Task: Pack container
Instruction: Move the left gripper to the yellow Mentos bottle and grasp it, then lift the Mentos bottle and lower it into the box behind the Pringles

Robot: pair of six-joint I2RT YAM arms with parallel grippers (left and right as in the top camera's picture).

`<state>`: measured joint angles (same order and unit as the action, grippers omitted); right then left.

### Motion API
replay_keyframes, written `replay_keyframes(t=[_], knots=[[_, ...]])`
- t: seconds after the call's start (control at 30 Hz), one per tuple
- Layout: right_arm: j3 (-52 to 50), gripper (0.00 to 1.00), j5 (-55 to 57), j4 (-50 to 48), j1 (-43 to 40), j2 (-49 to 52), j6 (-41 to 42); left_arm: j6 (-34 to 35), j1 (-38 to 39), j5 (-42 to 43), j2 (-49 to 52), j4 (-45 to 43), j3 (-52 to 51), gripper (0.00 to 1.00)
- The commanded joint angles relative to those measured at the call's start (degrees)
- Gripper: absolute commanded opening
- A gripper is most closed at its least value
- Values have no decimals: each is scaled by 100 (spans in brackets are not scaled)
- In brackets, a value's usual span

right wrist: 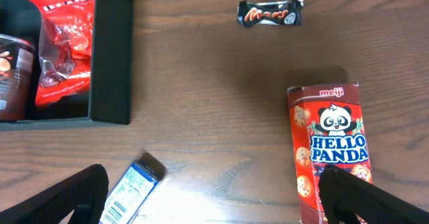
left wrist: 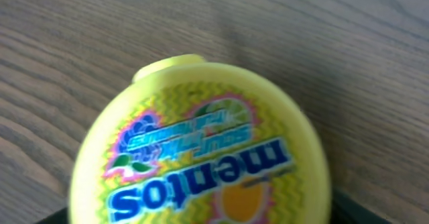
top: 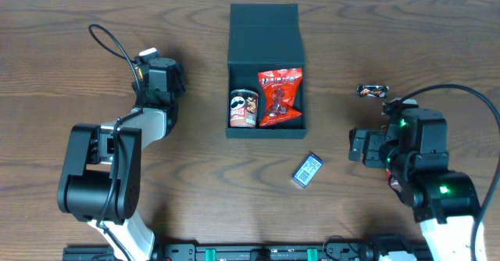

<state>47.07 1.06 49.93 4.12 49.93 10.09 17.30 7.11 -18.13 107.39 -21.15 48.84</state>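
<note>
The container is a dark square box standing open in the middle of the table, lid flap up at the back. It holds a small round can and a red snack bag, both also in the right wrist view, where the container wall is at the upper left. My left gripper is left of the container, closing on a yellow Mentos tub that fills its view. My right gripper is open and empty above the table, right of the container.
A blue-and-white pack lies on the table by my right gripper's left finger. A red Hello Panda box lies by its right finger. A Mars bar lies farther back.
</note>
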Motion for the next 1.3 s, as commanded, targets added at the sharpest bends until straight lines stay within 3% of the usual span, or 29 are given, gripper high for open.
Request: replay_keyframes(t=[0.0,0.17,0.5,0.6,0.63,0.87,1.0,1.27], knots=[[4,99,9,-24,42,-20,79,-61,-35,28,94,-17,96,66],[4,99,26,-44,42,-20,76,-61,-35,28,94,-13,96,41],[4,99,48,-44,42,-20,57,-59,-35,28,94,-13,96,29],[4,99,48,-44,42,-20,57,-57,-35,37,94,-13,96,18],[4,99,48,-46,42,-20,57,-55,-35,44,94,-11,96,7],[4,99,155,-46,42,-20,57,-61,107,273,-42,267,98,6],[4,99,155,-46,42,-20,59,-61,387,273,-560,1209,354,6],[4,99,153,-46,42,-20,59,-63,837,273,-1305,4159,1974,6]])
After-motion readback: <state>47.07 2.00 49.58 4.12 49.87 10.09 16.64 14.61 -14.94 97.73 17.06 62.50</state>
